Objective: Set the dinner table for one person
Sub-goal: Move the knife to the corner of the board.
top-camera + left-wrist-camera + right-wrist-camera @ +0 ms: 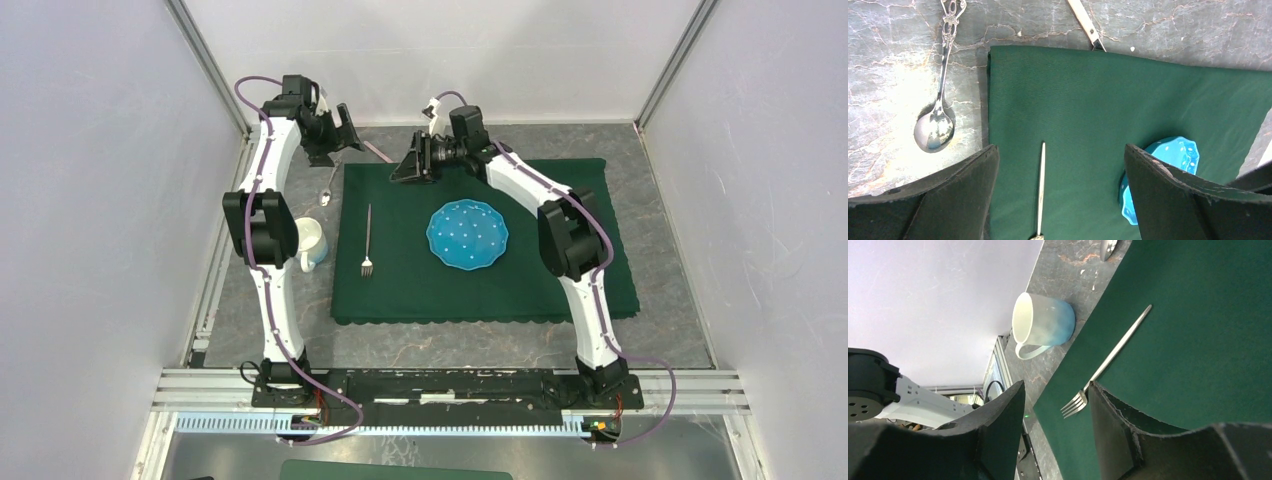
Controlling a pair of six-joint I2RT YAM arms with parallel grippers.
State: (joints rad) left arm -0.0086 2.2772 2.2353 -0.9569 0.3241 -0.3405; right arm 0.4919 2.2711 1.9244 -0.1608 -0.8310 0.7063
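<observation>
Glossy metal spoon [934,130]; matt green cloth [1108,110]; veined stone table [893,75].

Right gripper [1055,390], jaws apart, over the green cloth [1198,340]. A fork [1108,362] lies on the cloth; a mug [1045,325] stands on the dinner table [1058,270], between cloth and table edge.

Two slim white arms, black at every joint.
Left arm [264,160] and right arm [516,178]: glossy white shells, bulky black joint housings [265,228], a purple cable [240,88] looped along each, black bases [280,385]. Claw fingers [963,200] matte black, wedge-shaped, edges scuffed pale.
</observation>
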